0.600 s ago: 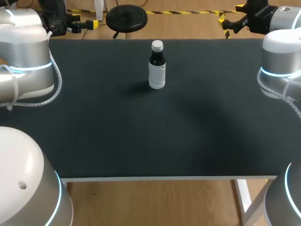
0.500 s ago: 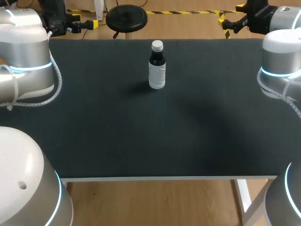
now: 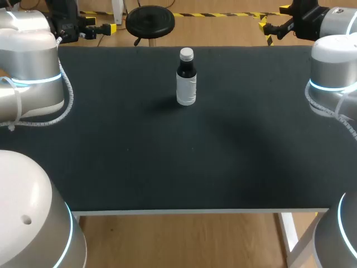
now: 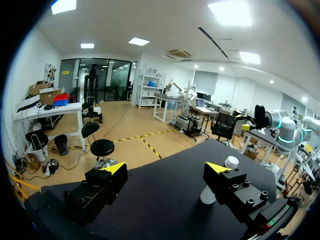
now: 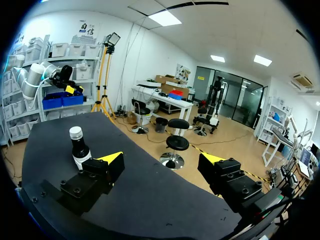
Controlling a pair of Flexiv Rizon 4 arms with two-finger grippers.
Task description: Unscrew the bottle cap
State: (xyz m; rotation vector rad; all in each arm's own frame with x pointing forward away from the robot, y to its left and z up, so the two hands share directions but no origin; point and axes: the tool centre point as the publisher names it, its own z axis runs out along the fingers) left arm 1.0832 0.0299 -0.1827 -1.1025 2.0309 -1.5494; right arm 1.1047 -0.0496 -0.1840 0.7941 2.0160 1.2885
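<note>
Black table [image 3: 167,167] carried one bottle [image 3: 186,84], upright toward its far middle, its one white cap [image 3: 186,54] screwed on top. It stood between my two arms, well apart from both; I judged neither clearly nearer. Left gripper [image 4: 166,169] and right gripper [image 5: 161,159] each had fingers spread, holding nothing.

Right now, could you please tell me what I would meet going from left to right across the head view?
left arm → bottle → right arm
</note>
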